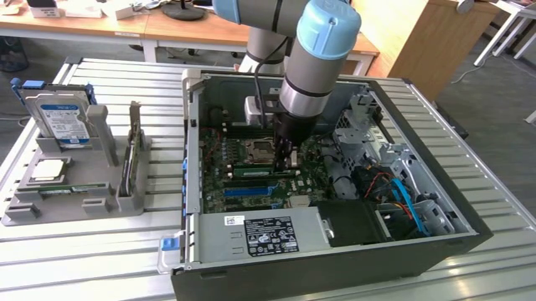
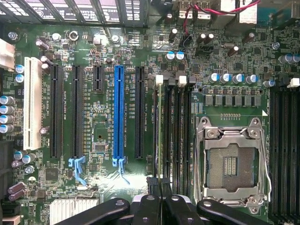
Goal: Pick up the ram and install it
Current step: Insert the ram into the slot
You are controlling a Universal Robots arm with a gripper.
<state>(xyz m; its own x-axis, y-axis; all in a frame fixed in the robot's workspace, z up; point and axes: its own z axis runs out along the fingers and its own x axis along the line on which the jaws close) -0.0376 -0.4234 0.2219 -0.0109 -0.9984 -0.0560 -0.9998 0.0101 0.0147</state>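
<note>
The ram (image 2: 159, 131) is a thin green stick seen edge-on, standing in the memory slot nearest the blue PCIe slot (image 2: 118, 112), with a white latch (image 2: 159, 79) at its far end. My gripper (image 2: 159, 183) is shut on the ram's near end. In the exterior view the gripper (image 1: 287, 164) reaches down into the open computer case, with the ram (image 1: 251, 170) lying along the motherboard just in front of the empty CPU socket (image 1: 258, 149). Whether the ram is fully seated I cannot tell.
A grey tray (image 1: 50, 210) at the exterior view's left holds a second ram stick (image 1: 75, 189), a silver CPU (image 1: 48, 169), a hard drive (image 1: 60, 119) and an upright card (image 1: 132, 157). The power supply (image 1: 260, 235), cables (image 1: 402, 194) and case walls hem in the motherboard.
</note>
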